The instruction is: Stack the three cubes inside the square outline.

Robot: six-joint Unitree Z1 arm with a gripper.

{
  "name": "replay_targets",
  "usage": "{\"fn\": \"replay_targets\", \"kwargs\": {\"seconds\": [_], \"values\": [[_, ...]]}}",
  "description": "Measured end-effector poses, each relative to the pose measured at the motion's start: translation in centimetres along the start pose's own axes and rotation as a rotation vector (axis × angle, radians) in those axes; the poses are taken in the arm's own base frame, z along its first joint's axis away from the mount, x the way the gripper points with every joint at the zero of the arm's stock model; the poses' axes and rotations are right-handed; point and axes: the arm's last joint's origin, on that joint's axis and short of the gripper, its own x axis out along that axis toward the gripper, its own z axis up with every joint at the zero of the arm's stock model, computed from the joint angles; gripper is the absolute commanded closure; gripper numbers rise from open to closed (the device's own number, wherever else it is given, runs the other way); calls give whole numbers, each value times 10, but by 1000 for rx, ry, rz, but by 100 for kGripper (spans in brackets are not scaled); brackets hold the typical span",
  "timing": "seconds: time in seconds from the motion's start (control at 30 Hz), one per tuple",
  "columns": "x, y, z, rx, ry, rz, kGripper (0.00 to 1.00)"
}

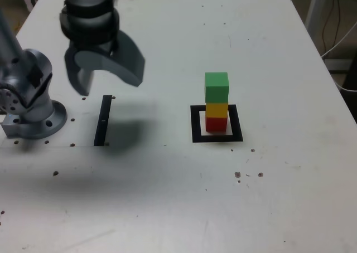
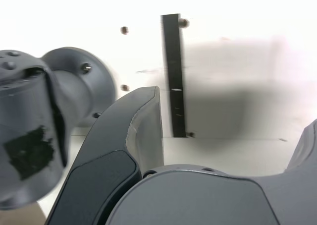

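Where the exterior view shows the middle of the white tabletop (image 1: pixel 290 180), slightly to its right, stands one stack of three cubes. Item: red cube (image 1: pixel 216 124), lowest, resting on the white centre of the square outline (image 1: pixel 237 123), the black frame visible around it. Item: yellow cube (image 1: pixel 216 110), middle, set on the red. Item: green cube (image 1: pixel 216 87), topmost, set on the yellow; the stack upright, its faces roughly in line.

Item: one gripper (image 1: pixel 110 88), dark grey, jaws spread wide, nothing between them; it hangs above the table, well apart from the stack, toward the exterior view's upper left, and is blurred there. Both fingers show in the wrist view, one cut by the picture's edge.

Item: one narrow black strip (image 1: pixel 103 121), straight, flat on the table, between the arm's base (image 1: pixel 40 122) and the outline. Item: a soft shadow beside the strip. Item: small dark spots, scattered over the surface. Item: one pale cable (image 1: pixel 345 89), beyond the table, at the exterior view's right edge.
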Motion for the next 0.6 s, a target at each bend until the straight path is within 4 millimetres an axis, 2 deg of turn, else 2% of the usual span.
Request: {"fn": "replay_targets", "kwargs": {"seconds": [0.37, 0.6], "values": [[19, -3, -14, 6, 96, -48, 0], [23, -5, -20, 6, 142, -91, 0]]}}
